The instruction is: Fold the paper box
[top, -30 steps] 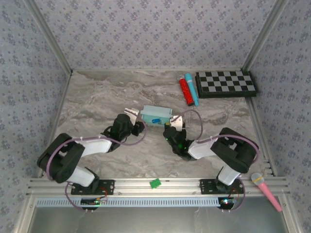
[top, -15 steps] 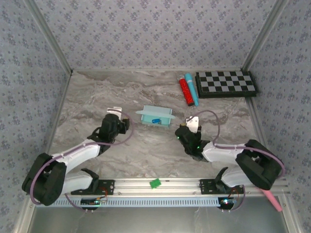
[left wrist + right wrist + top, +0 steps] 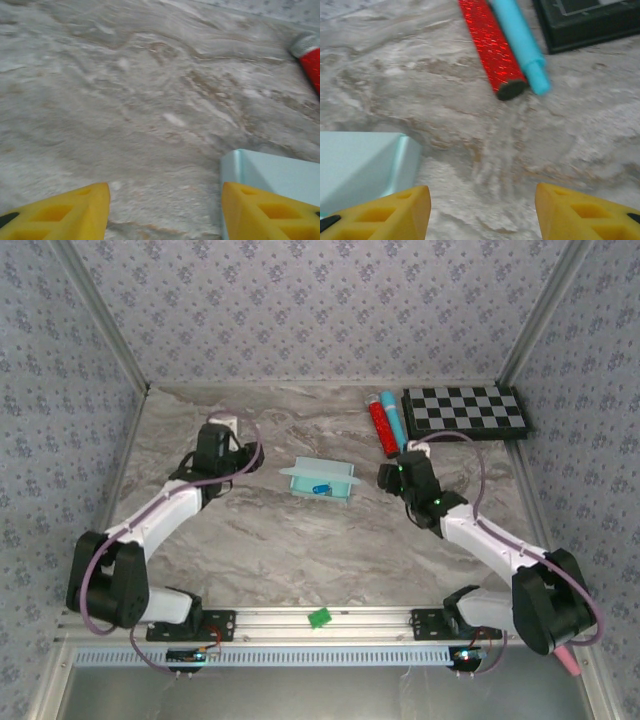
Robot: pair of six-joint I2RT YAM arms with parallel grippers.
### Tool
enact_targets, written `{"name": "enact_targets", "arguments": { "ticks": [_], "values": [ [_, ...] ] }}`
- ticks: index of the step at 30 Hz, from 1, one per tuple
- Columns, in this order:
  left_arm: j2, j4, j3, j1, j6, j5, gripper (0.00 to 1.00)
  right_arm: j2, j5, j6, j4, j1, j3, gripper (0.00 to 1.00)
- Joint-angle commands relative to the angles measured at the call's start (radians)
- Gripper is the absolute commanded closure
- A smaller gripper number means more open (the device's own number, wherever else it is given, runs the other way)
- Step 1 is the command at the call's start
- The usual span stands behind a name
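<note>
Jaws on the left gripper (image 3: 165,207) were spread apart, nothing between them but bare marble table (image 3: 125,100). Just past its right finger sat a corner of the paper box (image 3: 272,175), resting on the table. Same deal on the right gripper (image 3: 482,207): spread and empty, with the box off beyond its left finger. Ahead of it lay a red glitter tube (image 3: 490,47) right against an aqua tube (image 3: 520,42), with a checkered board (image 3: 585,22) further out to the right.
</note>
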Motion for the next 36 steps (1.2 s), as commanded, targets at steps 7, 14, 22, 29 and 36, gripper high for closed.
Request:
{"name": "enact_targets", "arguments": {
  "ticks": [7, 14, 22, 29, 36],
  "values": [
    [0.226, -0.179, 0.273, 0.003, -0.017, 0.344, 0.41, 0.197, -0.415, -0.043, -0.114, -0.061, 0.225, 0.42],
    [0.349, -0.232, 0.368, -0.004, -0.02, 0.448, 0.47, 0.312, -0.515, -0.006, -0.068, -0.06, 0.278, 0.43],
    [0.45, -0.245, 0.425, -0.009, -0.011, 0.524, 0.51, 0.411, -0.576, 0.016, -0.052, -0.058, 0.317, 0.45],
    [0.508, -0.247, 0.436, -0.019, -0.008, 0.553, 0.53, 0.446, -0.587, 0.018, -0.054, -0.056, 0.327, 0.45],
    [0.527, -0.264, 0.41, -0.039, -0.01, 0.534, 0.57, 0.489, -0.582, 0.019, -0.068, -0.057, 0.329, 0.46]
  ]
}}
